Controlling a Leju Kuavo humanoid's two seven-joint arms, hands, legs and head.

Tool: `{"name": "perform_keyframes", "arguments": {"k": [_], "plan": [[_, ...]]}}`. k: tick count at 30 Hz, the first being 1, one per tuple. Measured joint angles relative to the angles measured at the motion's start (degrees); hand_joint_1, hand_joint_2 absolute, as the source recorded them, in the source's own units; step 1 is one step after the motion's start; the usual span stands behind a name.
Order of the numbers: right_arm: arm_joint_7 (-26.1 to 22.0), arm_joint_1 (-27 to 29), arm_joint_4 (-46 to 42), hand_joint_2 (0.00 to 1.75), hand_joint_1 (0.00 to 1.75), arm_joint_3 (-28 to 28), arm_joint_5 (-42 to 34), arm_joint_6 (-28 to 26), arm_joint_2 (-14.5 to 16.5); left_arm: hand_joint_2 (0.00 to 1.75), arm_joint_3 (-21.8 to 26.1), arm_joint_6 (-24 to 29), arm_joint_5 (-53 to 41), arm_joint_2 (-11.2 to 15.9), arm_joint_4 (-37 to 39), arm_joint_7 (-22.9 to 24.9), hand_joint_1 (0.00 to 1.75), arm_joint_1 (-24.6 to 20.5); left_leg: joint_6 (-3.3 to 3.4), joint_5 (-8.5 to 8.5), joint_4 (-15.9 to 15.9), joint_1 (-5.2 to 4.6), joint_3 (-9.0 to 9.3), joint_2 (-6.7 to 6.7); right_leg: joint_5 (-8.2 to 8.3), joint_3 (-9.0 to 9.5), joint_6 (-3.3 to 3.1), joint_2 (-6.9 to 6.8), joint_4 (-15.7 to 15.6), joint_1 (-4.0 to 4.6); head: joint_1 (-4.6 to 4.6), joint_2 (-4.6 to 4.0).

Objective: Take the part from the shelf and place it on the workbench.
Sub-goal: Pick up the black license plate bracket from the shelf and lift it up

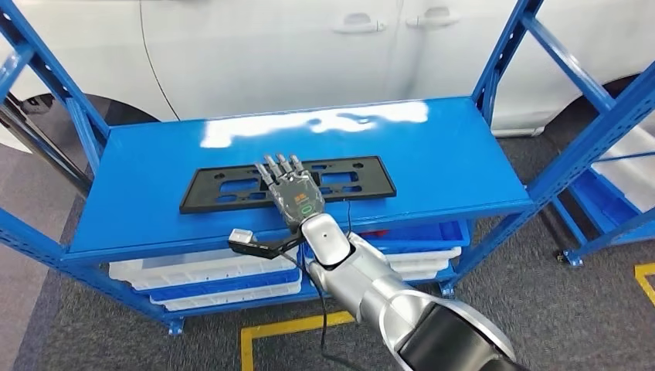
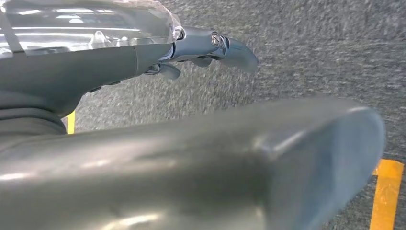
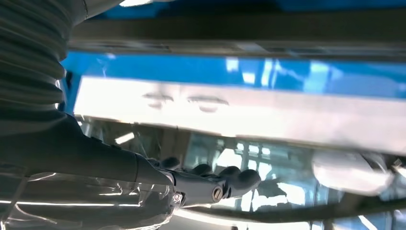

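The part, a flat black rectangular frame with several cut-outs, lies on the blue top shelf. My right hand reaches over the shelf's front edge and lies above the middle of the part, fingers stretched out toward the back, holding nothing. I cannot tell whether the palm touches the part. The right wrist view has the fingers slightly bent and the part as a dark band close by. My left hand hangs over grey carpet with its fingers apart and nothing in it.
A white car stands right behind the shelf. White and blue bins sit on the lower level. Blue uprights frame the shelf, and a second blue rack stands to the right. Yellow floor tape runs below.
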Motion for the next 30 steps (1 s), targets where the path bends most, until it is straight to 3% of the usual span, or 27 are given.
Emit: {"name": "perform_keyframes", "arguments": {"k": [3,6,8,9,11,13,18,19,21,22,23,24,25,27,28,30], "plan": [[-0.69,-0.03,0.02,1.75,0.0,-0.05,0.16,0.26,0.06,0.0,0.01,-0.03,-0.01,-0.03,0.0,-0.08,0.0,-0.17,-0.85,-0.76,2.96,0.08,-0.63,0.17,-0.39,1.83,-0.85,0.1,-0.78,-0.45,0.01,0.0],[-1.48,0.15,0.08,1.75,0.0,-0.03,0.51,1.13,0.14,0.0,0.02,-0.03,0.03,-0.03,0.0,-0.17,0.0,-0.22,-1.43,-4.0,13.24,0.16,-6.81,0.21,-1.56,3.41,-1.26,0.08,-0.97,-0.47,0.0,0.0],[-2.2,0.42,0.15,1.75,0.0,-0.03,1.06,2.07,0.15,0.0,0.05,0.02,0.07,0.08,0.0,-0.19,0.0,-0.05,-1.56,-4.79,16.2,0.18,-10.04,0.22,-2.63,4.58,-1.22,0.15,-0.88,-0.46,0.0,0.0],[-2.64,0.49,0.17,1.75,0.0,0.01,1.54,2.66,0.17,0.0,0.07,0.03,0.11,0.09,0.0,-0.2,0.0,0.0,-1.56,-3.4,14.7,0.2,-10.25,0.23,-3.24,5.3,-1.12,0.19,-0.78,-0.51,0.0,0.0],[-3.51,0.55,0.2,1.75,0.0,0.35,2.76,4.01,0.2,0.0,0.09,0.04,0.21,0.11,0.0,-0.22,0.0,0.03,-1.51,2.13,7.4,0.24,-8.57,0.31,-4.59,6.81,-0.76,0.23,-0.57,-0.6,0.0,0.0],[-4.21,0.57,0.26,1.75,0.0,1.03,3.91,5.37,0.22,0.0,0.12,0.05,0.34,0.14,0.0,-0.25,0.0,-0.01,-0.93,5.34,1.82,-0.01,-7.19,0.43,-5.55,7.49,-0.22,0.28,-0.3,-0.51,0.0,0.01],[-4.96,0.6,-0.03,1.75,0.0,3.2,5.54,9.68,0.23,0.0,0.28,0.04,0.77,0.12,0.0,-0.6,0.0,0.0,0.87,5.3,0.82,-0.06,-6.53,0.31,-7.5,6.88,1.43,0.2,1.6,-0.52,0.0,0.0],[-5.01,0.56,-0.24,1.75,0.01,3.65,5.5,10.85,0.22,0.0,0.33,0.02,0.91,0.12,0.0,-0.72,0.0,-0.08,1.14,5.11,0.69,0.04,-6.23,0.3,-8.71,5.64,1.76,0.12,4.1,-0.63,0.01,0.01],[-4.85,0.55,-0.66,1.75,0.14,4.65,5.21,13.52,0.21,0.0,0.46,-0.02,1.18,0.14,0.0,-1.01,0.0,-0.19,1.51,4.63,0.65,0.03,-5.82,0.3,-11.52,1.1,2.17,0.01,12.01,-0.9,0.01,0.01],[-4.63,0.56,-0.85,1.75,0.58,5.18,4.9,14.87,0.2,0.0,0.54,-0.02,1.28,0.14,0.0,-1.12,0.0,-0.19,1.56,4.39,0.66,0.01,-5.59,0.29,-12.21,-1.23,2.28,-0.01,15.47,-1.01,0.01,0.0],[-4.3,0.58,-1.09,1.75,1.0,5.75,4.44,16.33,0.2,0.0,0.64,-0.03,1.36,0.14,0.0,-1.22,0.0,-0.17,1.55,4.12,0.67,0.0,-5.27,0.27,-11.8,-2.76,2.3,-0.01,17.16,-1.07,0.01,-0.01],[-3.93,0.56,-1.36,1.75,1.37,6.31,3.9,17.65,0.2,0.0,0.76,-0.04,1.44,0.14,0.0,-1.29,0.0,-0.15,1.52,3.84,0.67,-0.02,-4.85,0.2,-10.15,-3.08,2.19,-0.02,16.43,-1.1,0.01,0.0],[-3.62,0.55,-1.6,1.75,1.75,6.84,3.28,18.79,0.2,0.0,0.88,-0.04,1.52,0.13,0.0,-1.37,0.0,-0.14,1.47,3.54,0.66,-0.04,-4.34,0.13,-7.53,-2.24,1.92,-0.02,13.41,-1.04,0.01,0.0],[-3.15,0.51,-1.9,1.75,1.75,7.76,2.13,20.33,0.2,0.0,1.12,-0.06,1.61,-0.01,0.02,-1.51,0.0,-0.16,1.27,3.03,0.59,-0.13,-3.53,-0.02,-2.81,0.79,1.01,-0.04,5.21,-0.72,0.01,0.01],[-2.93,0.46,-1.97,1.75,1.75,8.14,1.57,20.76,0.2,0.0,1.22,-0.07,1.64,-0.08,0.03,-1.55,0.0,-0.19,1.07,2.88,0.57,-0.17,-3.38,-0.05,-1.73,1.91,0.65,-0.07,2.34,-0.53,0.01,0.0],[-2.52,0.32,-2.18,1.75,1.75,8.95,0.45,21.16,0.21,0.0,1.39,-0.09,1.73,-0.17,0.05,-1.57,0.0,-0.2,0.46,2.82,0.4,-0.18,-3.38,-0.03,-1.74,2.54,0.28,-0.01,0.6,-0.26,0.01,0.0]]}}
